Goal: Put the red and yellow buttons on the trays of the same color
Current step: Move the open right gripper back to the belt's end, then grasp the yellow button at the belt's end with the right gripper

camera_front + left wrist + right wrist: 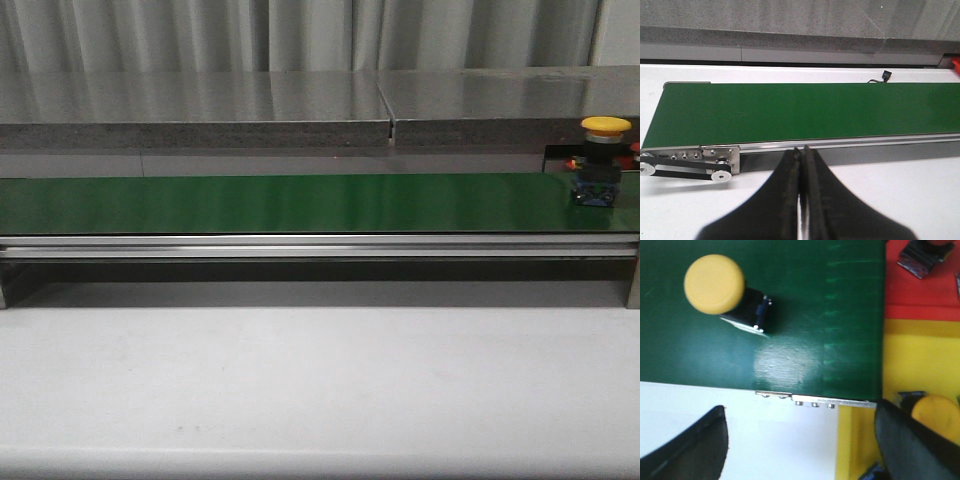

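- Left end effector [801, 200] is closed, its two dark fingers pressed together with nothing between them; it hangs over bare white worktop [890, 200] just beside the near rail of the belt [800, 112].
- Right end effector [800, 440] is open and empty, its fingers [690, 450] spread wide; one sits over the white worktop, the other over the yellow tray [920, 370].
- Front view shows neither arm; the worktop [320, 380] before the belt [280, 203] lies open across its width.
- Left wrist view shows the belt's end with its pulleys [720, 175] and drive band, and a long green run beyond.
- Yellow button [603, 160] stands upright on the belt near its right end, around the middle of the belt's width; in the right wrist view the button [715, 284] has open belt on all sides.
- It has a round, domed yellow cap on a dark body with a blue base.
- Past the belt's end lie a red tray [920, 290] and the yellow tray, edge to edge.
- Another yellow-capped button [935, 412] rests on the yellow tray, partly hidden by a finger; a dark body [922, 257] sits on the red tray, cut off by the frame.
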Available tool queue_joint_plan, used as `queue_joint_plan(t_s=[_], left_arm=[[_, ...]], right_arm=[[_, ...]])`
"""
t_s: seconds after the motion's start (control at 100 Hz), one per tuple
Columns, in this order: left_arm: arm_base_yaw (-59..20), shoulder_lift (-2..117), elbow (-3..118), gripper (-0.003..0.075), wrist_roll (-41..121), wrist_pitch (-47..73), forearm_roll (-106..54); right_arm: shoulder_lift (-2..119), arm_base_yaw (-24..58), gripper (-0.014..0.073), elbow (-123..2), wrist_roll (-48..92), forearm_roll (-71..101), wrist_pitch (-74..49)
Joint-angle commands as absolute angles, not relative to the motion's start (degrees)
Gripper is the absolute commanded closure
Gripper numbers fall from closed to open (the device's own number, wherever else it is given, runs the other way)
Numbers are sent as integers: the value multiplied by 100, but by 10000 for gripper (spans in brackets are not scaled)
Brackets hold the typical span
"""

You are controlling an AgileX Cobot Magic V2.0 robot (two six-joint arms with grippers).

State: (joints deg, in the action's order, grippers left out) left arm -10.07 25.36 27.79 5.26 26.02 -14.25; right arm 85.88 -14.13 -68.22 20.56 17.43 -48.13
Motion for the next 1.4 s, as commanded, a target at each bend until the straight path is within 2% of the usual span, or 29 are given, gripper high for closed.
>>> queue_joint_plan(t_s=[0.0, 0.18, 0.61, 0.7, 0.85, 0.92, 1.13, 1.39], left_arm=[[-1068, 2560, 2928, 739, 520, 2206, -1518], [-1068, 2560, 2928, 739, 520, 2206, -1518], [-1068, 2560, 2928, 739, 520, 2206, -1518], [-1068, 2560, 2928, 739, 520, 2206, -1518], [-1068, 2560, 2928, 739, 520, 2206, -1518], [-1068, 2560, 2928, 739, 520, 2206, -1518], [-1068, 2560, 2928, 739, 520, 2206, -1518], [-1068, 2560, 2928, 739, 520, 2206, -1518]], right_arm=[[8473, -1188, -2, -6938, 2172, 1844, -4313], [8859, -805, -2, -7168, 2172, 1844, -3953], [10212, -791, 3, -8495, 1984, 1568, -4076], [10453, -791, 86, -8689, 1715, 1239, -4322], [10559, -815, 423, -8754, 1511, 948, -4662], [10547, -848, 510, -8754, 1511, 948, -4713], [10381, -947, 533, -8767, 1511, 968, -4952], [9478, -1290, 533, -8747, 1506, 968, -5374]])
